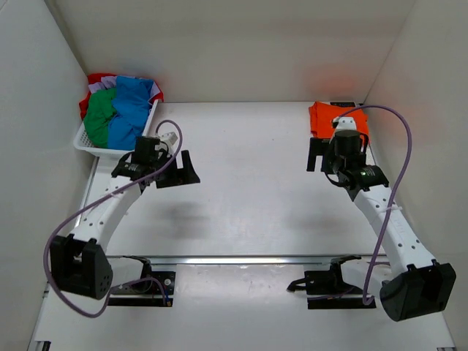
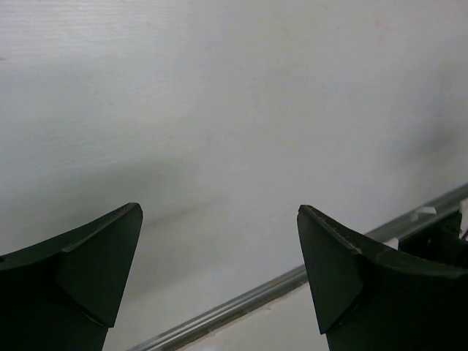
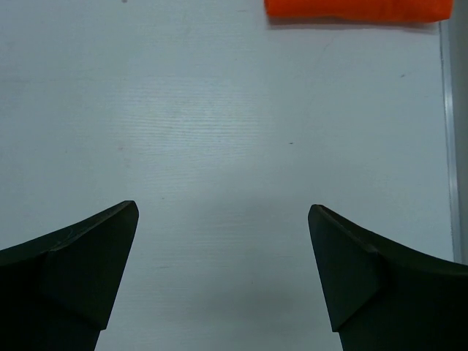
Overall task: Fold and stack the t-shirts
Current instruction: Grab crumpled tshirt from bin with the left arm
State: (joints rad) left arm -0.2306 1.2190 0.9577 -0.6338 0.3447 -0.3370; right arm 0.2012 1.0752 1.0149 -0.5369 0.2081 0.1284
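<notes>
A folded orange t-shirt (image 1: 322,117) lies at the far right of the table; its near edge shows at the top of the right wrist view (image 3: 358,7). Bright blue (image 1: 131,110), green (image 1: 99,117) and red (image 1: 99,79) t-shirts are heaped in a white slatted basket (image 1: 88,142) at the far left. A lavender shirt shows among them. My left gripper (image 1: 178,172) is open and empty over bare table just right of the basket (image 2: 219,210). My right gripper (image 1: 338,155) is open and empty over bare table just short of the orange shirt (image 3: 223,207).
White walls close in the table on the left, back and right. A metal rail (image 1: 241,258) runs across the near side in front of the arm bases and also shows in the left wrist view (image 2: 248,292).
</notes>
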